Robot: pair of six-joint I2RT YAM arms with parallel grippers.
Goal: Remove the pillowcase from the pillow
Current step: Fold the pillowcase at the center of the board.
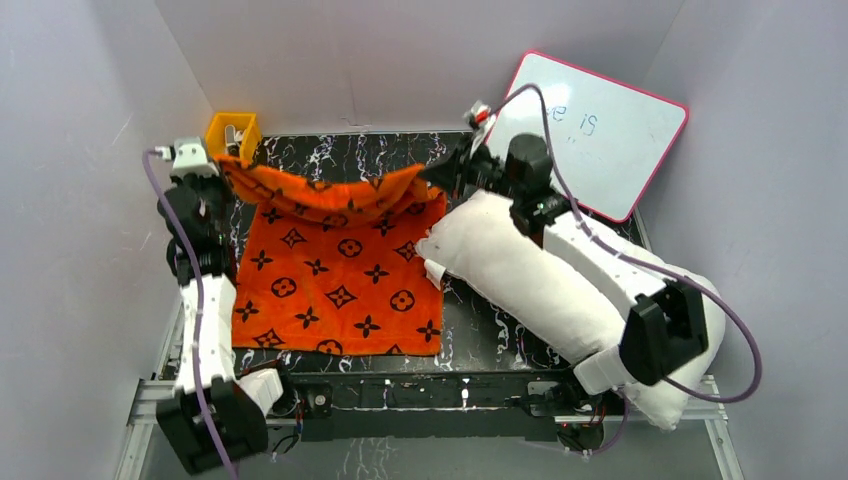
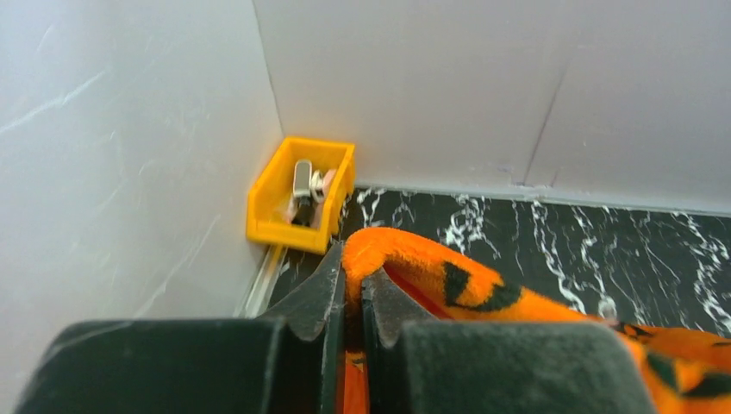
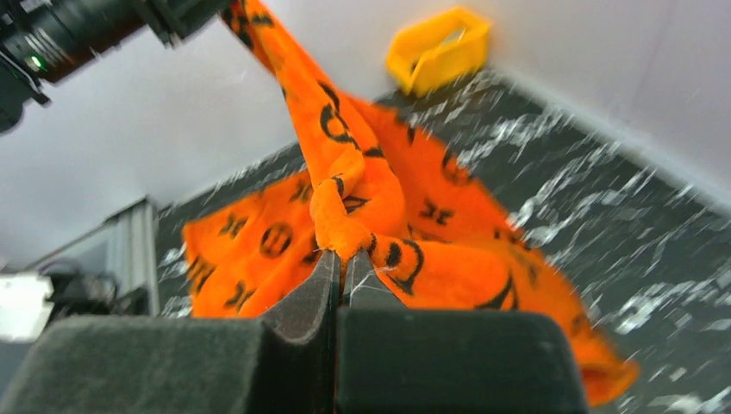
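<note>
The orange pillowcase [image 1: 340,280] with black motifs is off the pillow and hangs from its far edge between my two grippers, its lower part spread on the black marbled table. My left gripper [image 1: 222,160] is shut on the far-left corner, where orange fleece [image 2: 405,259] folds over its tips [image 2: 353,274]. At the far-right corner my right gripper [image 1: 435,176] is shut on the pillowcase [image 3: 379,224] between its tips [image 3: 343,257]. The plump white pillow [image 1: 540,290] lies bare on the right, partly under the right arm.
A small yellow bin [image 1: 232,132] sits in the far-left corner, close to the left gripper [image 2: 300,194]. A pink-framed whiteboard [image 1: 598,130] leans at the back right. White walls close in the table on three sides.
</note>
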